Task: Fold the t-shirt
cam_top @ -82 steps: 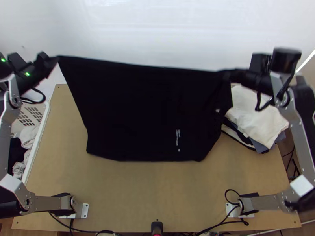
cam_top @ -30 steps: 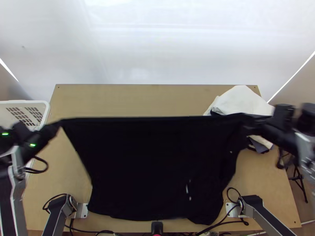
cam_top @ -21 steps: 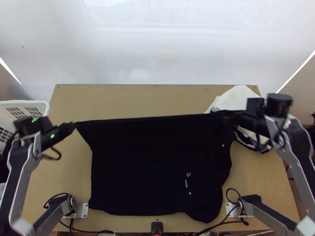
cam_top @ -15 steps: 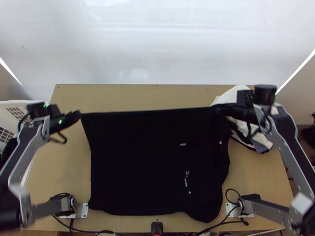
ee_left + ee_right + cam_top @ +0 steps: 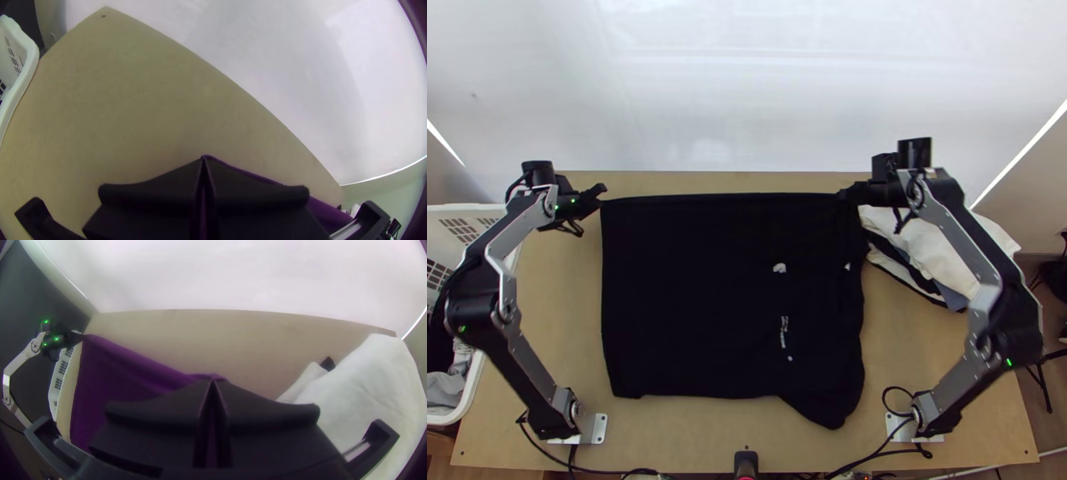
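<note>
Two far corners of the black t-shirt (image 5: 723,296) are held, one by each gripper. By the left gripper (image 5: 601,197) the corner on its side is pinched, and its fingers are pressed together with the cloth between them. By the right gripper (image 5: 843,194) the other far corner is gripped in the same manner, narrow and firm. Between these two points the far edge is drawn nearly straight, and it seems to be lifted a little above the table (image 5: 571,308).

From this edge the shirt is spread toward the near side of the table, between the two arms. The near edge is less regular: at the right a rounded flap (image 5: 827,410) is reaching lower than the rest. Whether the cloth is in one layer or already doubled cannot be told. Farther out, a pile of cloths (image 5: 943,252), white on top, is seen beside the shirt at the right, and a white basket (image 5: 23,84) is standing at the left.

The step in hand is judged to be the stretching and laying out of the shirt, before the next fold. For the next move, the held edge should probably be lowered evenly, with the tension kept, and only then should the corners be released. Afterwards the uneven flap may need to be straightened, otherwise a crooked fold could be made.
</note>
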